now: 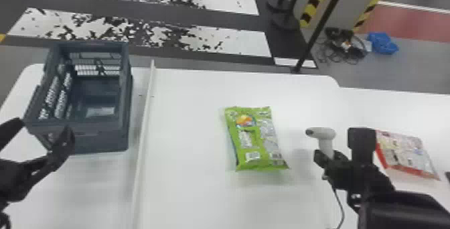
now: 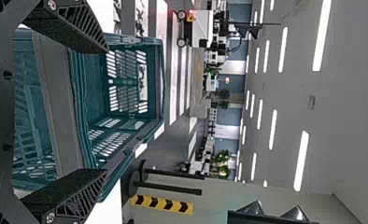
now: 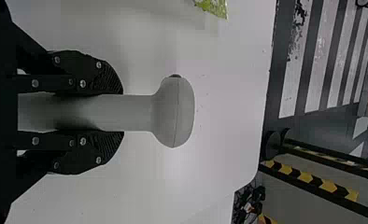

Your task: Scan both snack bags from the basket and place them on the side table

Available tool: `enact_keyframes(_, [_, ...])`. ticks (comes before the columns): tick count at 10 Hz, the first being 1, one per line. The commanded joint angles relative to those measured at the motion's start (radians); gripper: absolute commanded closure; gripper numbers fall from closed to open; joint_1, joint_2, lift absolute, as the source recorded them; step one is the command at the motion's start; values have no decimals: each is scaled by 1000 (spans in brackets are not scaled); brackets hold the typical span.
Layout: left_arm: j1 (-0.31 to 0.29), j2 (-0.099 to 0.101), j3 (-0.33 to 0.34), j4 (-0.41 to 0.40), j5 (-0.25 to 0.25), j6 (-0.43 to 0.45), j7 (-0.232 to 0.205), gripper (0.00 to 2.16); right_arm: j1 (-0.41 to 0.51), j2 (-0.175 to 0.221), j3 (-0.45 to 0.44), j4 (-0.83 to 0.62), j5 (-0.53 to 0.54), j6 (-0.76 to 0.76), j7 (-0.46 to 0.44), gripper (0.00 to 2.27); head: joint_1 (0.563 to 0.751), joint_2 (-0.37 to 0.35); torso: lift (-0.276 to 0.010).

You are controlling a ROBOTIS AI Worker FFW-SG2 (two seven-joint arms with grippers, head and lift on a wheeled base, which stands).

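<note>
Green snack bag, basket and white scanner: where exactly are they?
Green snack bag (image 1: 257,141), head view: its printed upper side.
Basket (image 1: 103,140), head view: its near wall.
White scanner (image 3: 178,112), right wrist view: its rounded head.

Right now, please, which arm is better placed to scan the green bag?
Probably right: the right gripper holds the scanner near the green bag; the left gripper is by the basket.

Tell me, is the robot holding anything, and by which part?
Yes: the right gripper grips the white handheld scanner by its handle, below the head. The left gripper is open and holds nothing.
</note>
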Motion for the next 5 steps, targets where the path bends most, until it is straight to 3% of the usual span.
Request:
enact_keyframes(1, [-3, 1, -1, 7, 0, 0, 0, 83, 77, 21, 28, -101, -3, 37, 8, 2256, 695, -152, -75])
enact_keyframes(5, [5, -6, 5, 15, 2, -3, 1, 83, 178, 35, 121, -230, -3, 138, 23, 2256, 695, -71, -75])
